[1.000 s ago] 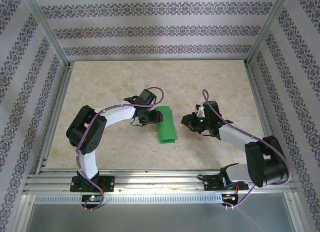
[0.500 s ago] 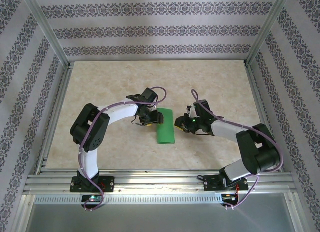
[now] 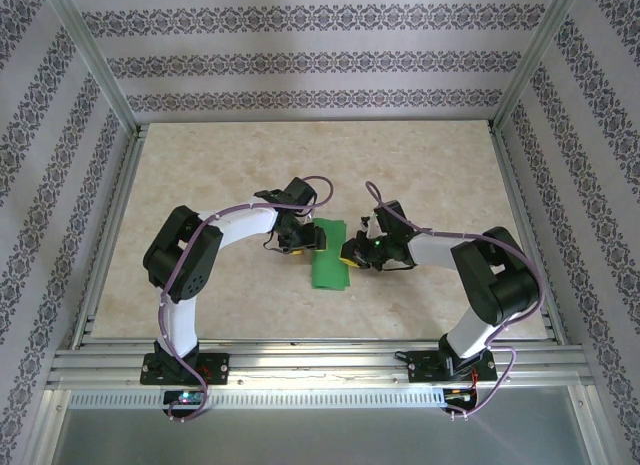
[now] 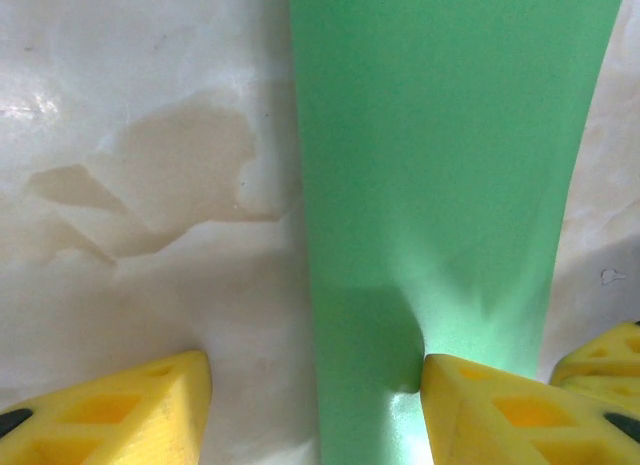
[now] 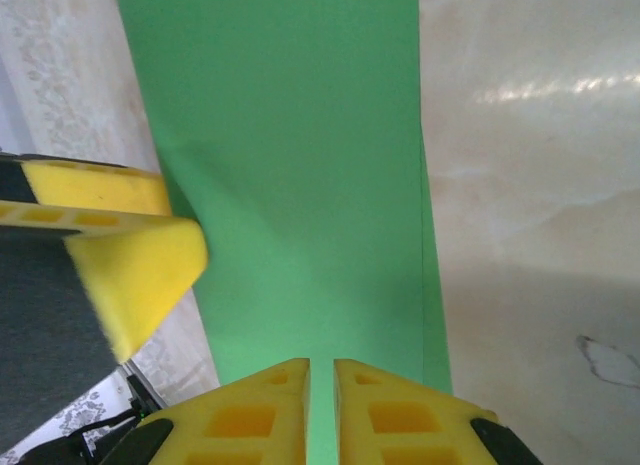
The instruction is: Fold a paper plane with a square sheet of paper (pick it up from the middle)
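The square sheet of paper [image 3: 330,268] lies on the table, folded into a narrow bright green rectangle; a paper plane is out of view. My left gripper [image 3: 307,237] stands open at the sheet's left edge. In the left wrist view it [image 4: 315,405] straddles that edge of the paper [image 4: 440,165], and one of its fingers [image 4: 500,410] presses on the green surface while the other rests on bare table. My right gripper [image 3: 352,253] sits at the sheet's right side. In the right wrist view its jaws [image 5: 322,405] are shut to a thin slit, tips down on the paper [image 5: 300,165].
The pale marbled table [image 3: 200,165] is walled by an aluminium frame [image 3: 100,95] and patterned panels. Both arms bend inward and meet at the centre. The left gripper's yellow finger [image 5: 130,265] shows at the left of the right wrist view.
My right gripper has travelled left across the table onto the paper's right side and its jaws have narrowed a little. The left gripper has stayed at the left edge.
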You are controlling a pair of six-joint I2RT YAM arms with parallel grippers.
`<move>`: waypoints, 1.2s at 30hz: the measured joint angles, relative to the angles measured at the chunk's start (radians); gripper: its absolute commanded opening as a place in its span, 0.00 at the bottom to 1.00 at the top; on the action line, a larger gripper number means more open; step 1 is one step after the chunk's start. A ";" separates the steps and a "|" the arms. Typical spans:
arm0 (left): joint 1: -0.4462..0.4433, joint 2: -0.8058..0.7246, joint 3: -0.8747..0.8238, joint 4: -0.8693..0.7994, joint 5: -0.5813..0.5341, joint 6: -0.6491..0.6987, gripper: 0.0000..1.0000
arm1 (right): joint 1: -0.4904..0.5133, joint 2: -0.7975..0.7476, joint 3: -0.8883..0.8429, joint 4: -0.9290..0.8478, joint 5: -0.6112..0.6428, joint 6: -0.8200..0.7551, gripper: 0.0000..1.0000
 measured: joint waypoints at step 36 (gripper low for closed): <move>0.000 -0.022 -0.056 0.117 0.043 -0.102 0.61 | 0.003 0.048 0.010 -0.012 0.052 -0.007 0.03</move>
